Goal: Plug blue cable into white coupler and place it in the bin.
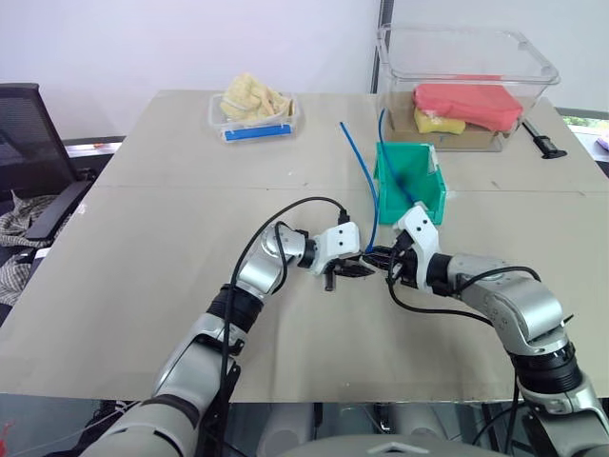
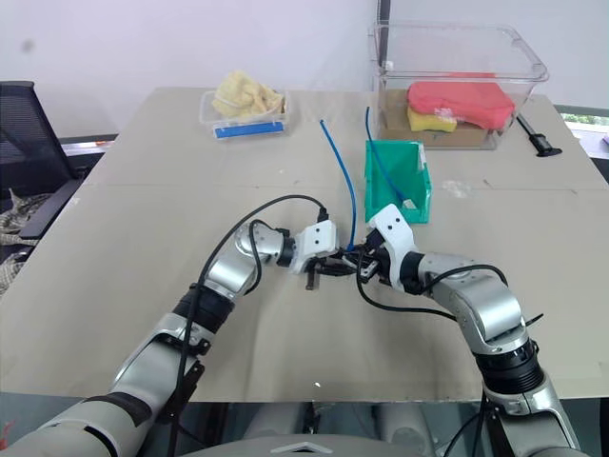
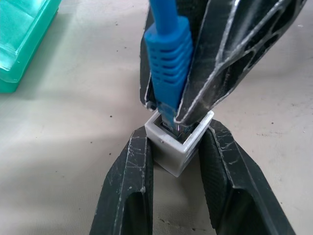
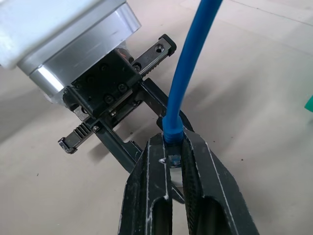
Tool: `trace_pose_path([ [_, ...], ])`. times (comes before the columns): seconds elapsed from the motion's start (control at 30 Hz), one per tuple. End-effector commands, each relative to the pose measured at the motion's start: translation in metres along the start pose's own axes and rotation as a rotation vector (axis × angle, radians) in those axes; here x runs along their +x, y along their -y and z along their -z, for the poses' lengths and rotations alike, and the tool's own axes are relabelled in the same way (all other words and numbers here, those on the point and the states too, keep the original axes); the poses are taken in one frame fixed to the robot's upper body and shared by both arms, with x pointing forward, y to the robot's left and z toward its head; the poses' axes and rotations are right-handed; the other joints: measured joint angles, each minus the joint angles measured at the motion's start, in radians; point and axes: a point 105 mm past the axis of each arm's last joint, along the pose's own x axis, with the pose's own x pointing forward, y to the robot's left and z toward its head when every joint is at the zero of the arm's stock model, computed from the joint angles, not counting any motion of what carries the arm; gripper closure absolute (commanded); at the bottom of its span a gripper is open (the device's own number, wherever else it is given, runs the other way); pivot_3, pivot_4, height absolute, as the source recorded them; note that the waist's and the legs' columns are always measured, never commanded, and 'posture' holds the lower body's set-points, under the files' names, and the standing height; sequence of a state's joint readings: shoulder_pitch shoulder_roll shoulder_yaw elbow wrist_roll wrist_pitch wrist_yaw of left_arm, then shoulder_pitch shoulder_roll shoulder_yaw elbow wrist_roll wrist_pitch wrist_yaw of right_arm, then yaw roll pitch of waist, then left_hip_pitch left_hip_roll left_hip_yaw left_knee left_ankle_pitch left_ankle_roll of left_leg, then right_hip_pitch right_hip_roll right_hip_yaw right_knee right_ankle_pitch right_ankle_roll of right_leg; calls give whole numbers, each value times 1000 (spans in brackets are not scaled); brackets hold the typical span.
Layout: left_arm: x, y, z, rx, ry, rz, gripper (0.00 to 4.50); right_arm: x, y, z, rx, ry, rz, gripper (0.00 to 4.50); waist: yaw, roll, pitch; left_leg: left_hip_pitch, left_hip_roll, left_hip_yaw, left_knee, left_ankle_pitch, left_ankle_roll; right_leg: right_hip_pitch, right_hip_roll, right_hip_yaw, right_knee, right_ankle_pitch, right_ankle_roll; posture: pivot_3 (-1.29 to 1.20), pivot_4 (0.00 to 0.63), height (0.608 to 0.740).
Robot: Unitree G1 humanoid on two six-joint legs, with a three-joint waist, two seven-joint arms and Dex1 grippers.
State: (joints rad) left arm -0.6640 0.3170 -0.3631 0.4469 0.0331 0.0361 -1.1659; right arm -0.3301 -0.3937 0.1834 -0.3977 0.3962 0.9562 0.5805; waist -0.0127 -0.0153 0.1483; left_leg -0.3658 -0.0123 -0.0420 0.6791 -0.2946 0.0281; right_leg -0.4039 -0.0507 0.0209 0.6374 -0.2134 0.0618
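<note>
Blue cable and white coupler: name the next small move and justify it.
Probably the right gripper should push the blue cable further into the white coupler. The left gripper grips the coupler, and the plug's tip sits in the socket with its blue boot outside.

plain office or lab room, bare white wall (image 1: 143, 38), black office chair (image 1: 29, 143) beside a wide beige worktable (image 1: 190, 171), clear plastic tub (image 1: 466, 67) of sponges, small clear tray (image 1: 255, 116), green bin (image 1: 411, 181) on top
</note>
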Motion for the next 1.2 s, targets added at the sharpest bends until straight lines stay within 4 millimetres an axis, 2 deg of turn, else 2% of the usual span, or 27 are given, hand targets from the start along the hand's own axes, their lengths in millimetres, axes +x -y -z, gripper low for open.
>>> trace_pose_path([
  [0.03, -1, -2, -4, 8, 6, -9, 3760, 7, -12, 32, 26, -119, -46, 4500, 0, 0, 0, 0, 0, 0, 0, 0, 0, 0, 0, 0, 0, 0, 0, 0, 150, 739],
  [0.27, -1, -3, -5, 15, 3, -6, 3760, 7, -4, 61, -106, -268, -33, 4500, -1, 0, 0, 1, 0, 0, -1, 0, 0, 0, 0, 0, -1, 0, 0, 0, 150, 739],
  [0.47, 0, -1, -5, 23, 0, -6, 3760, 7, 4, 75, -161, -385, -50, 4500, -2, -1, -1, 2, 0, 1, -1, 0, 0, 1, 0, 0, -1, 0, 0, 0, 150, 739],
  [0.67, -1, -1, -4, 24, -3, -14, 3760, 4, 10, 74, -170, -401, -66, 4500, -1, -1, -2, 4, 0, 0, -1, 0, 0, 3, 0, 0, -1, 0, 0, 0, 150, 739],
  [0.87, -1, 0, -2, 15, -4, -21, 3760, 2, 7, 54, -182, -287, -82, 4500, -1, -1, -2, 3, 1, 0, -1, 0, 0, 3, 0, 0, -2, 0, 0, 0, 150, 739],
  [0.9, -1, 0, -1, 15, -5, -21, 3760, 1, 5, 49, -176, -261, -89, 3817, -1, -1, -2, 3, 1, 0, -2, 0, 0, 3, 0, -1, -2, 0, 0, 0, 150, 739],
  [0.93, -1, 0, -1, 14, -4, -21, 3760, 0, 4, 44, -172, -230, -92, 3617, -1, -1, -2, 3, 1, -1, -2, 0, 0, 3, 0, -1, -3, 0, 0, 0, 150, 739],
  [1.0, -1, 0, -1, 13, -4, -21, 3760, -2, 5, 34, -168, -174, -80, 2542, -1, -1, -2, 2, 1, -1, -3, 0, 0, 3, 0, -1, -4, 0, 0, 0, 150, 739],
  [1.07, -1, 0, -1, 13, -4, -20, 3760, -5, 4, 23, -143, -115, -73, 1691, 0, -1, -1, 2, 1, -1, -4, 0, 0, 3, 0, -1, -5, 0, 0, 0, 150, 739],
  [1.2, -1, -1, -1, 15, -4, -18, 3760, -13, 2, 5, -101, -21, -72, 1691, 1, -1, 0, 1, 1, -2, -4, 0, 0, 2, -1, -2, -6, 0, 0, 0, 150, 739],
])
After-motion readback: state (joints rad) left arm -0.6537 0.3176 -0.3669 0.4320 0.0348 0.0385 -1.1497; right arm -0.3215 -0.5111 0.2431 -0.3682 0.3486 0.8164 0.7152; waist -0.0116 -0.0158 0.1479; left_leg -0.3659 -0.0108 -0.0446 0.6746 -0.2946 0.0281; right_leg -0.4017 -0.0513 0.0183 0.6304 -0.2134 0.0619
